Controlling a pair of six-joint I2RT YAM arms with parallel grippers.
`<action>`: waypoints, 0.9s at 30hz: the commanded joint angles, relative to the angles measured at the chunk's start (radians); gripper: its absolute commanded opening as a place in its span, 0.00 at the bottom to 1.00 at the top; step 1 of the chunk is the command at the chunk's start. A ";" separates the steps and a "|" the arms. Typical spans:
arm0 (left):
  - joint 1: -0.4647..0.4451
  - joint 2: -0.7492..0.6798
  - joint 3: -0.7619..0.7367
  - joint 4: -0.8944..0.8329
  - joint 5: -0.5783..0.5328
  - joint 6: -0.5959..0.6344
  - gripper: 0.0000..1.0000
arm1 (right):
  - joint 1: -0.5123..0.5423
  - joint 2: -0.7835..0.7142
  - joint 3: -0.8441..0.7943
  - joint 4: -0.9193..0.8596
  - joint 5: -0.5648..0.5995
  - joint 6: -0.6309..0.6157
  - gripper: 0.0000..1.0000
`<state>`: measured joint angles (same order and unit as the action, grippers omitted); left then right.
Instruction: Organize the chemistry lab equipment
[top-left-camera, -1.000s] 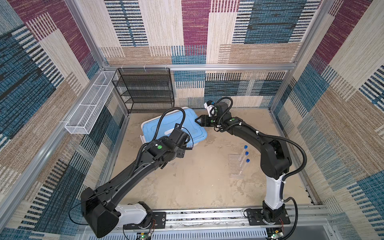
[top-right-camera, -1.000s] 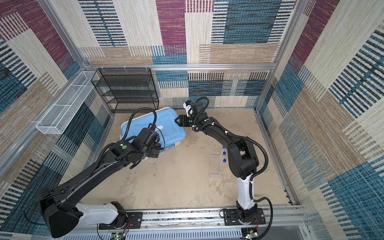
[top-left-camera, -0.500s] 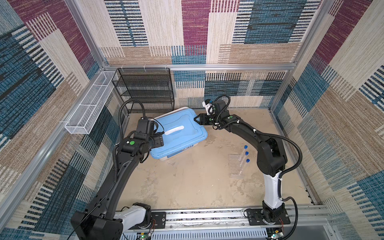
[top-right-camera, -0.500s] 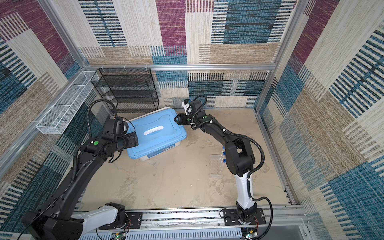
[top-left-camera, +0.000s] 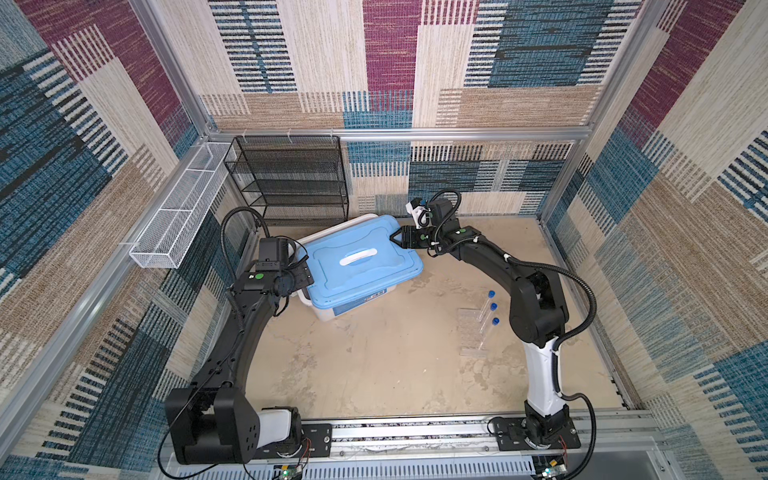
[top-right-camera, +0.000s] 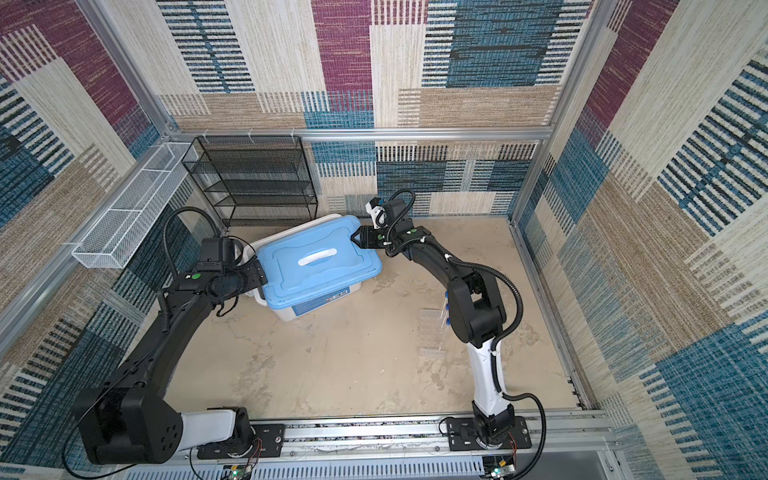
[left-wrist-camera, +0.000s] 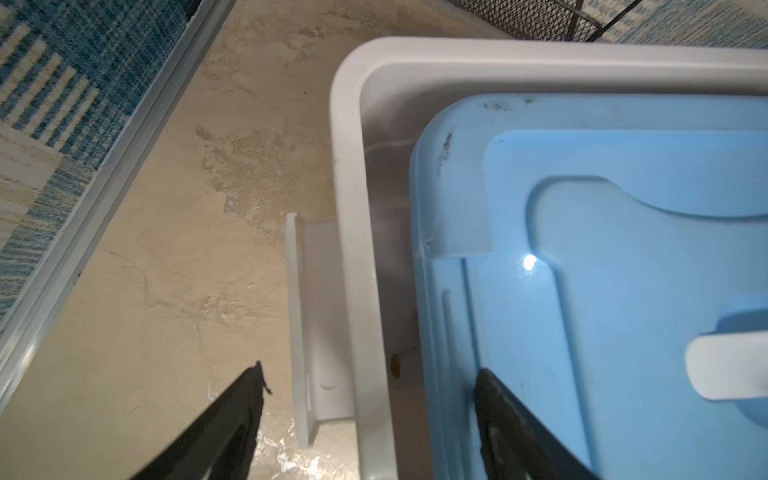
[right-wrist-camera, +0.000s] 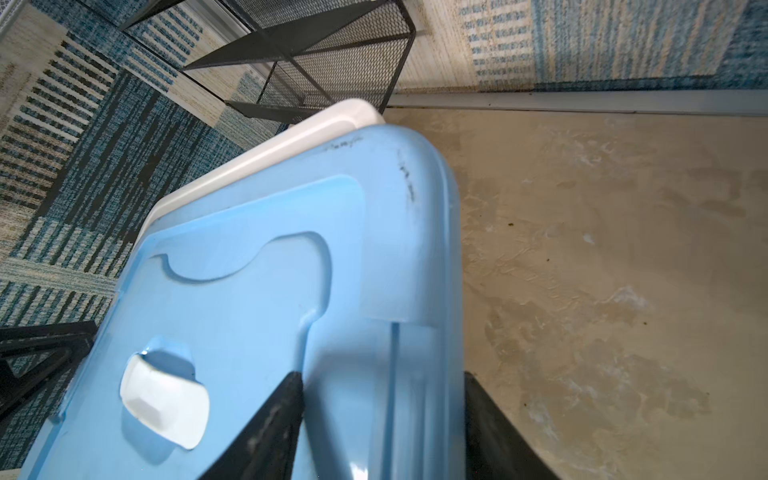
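Three clear blue-capped test tubes (top-left-camera: 486, 316) stand in the clear tube rack (top-left-camera: 469, 332) on the floor at the right, apart from both grippers; in a top view the right arm half hides the rack (top-right-camera: 430, 332). My left gripper (top-left-camera: 305, 277) (left-wrist-camera: 370, 370) is open at the bin's left end, one finger over the floor and one over the lid's edge. My right gripper (top-left-camera: 395, 239) (right-wrist-camera: 382, 374) is part open at the right border of the blue lid (top-left-camera: 357, 262) (right-wrist-camera: 291, 270), with one finger on top and one outside the edge.
The lid (left-wrist-camera: 623, 291) lies askew on the big white bin (left-wrist-camera: 353, 208), leaving its rim (right-wrist-camera: 266, 145) bare at the back and left. A black mesh shelf (top-left-camera: 291, 178) stands behind it. A white wire basket (top-left-camera: 178, 216) hangs on the left wall.
My left arm has swung off the front of the lid and out to the bin's left end, uncovering the lid. My right gripper stays on the lid's right border.
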<state>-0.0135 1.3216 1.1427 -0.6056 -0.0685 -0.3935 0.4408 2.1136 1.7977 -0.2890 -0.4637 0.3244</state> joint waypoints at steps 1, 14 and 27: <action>-0.002 0.025 0.009 0.076 0.085 -0.003 0.77 | -0.001 0.006 -0.004 -0.020 -0.021 -0.017 0.60; -0.002 0.195 0.110 0.048 0.161 0.021 0.71 | -0.067 -0.112 -0.177 0.074 -0.074 0.037 0.48; -0.037 0.305 0.226 0.064 0.294 0.042 0.82 | -0.166 -0.332 -0.460 0.236 -0.182 0.113 0.32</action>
<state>-0.0441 1.6215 1.3483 -0.5289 0.1413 -0.3668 0.2790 1.8153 1.3693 -0.1112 -0.6292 0.4480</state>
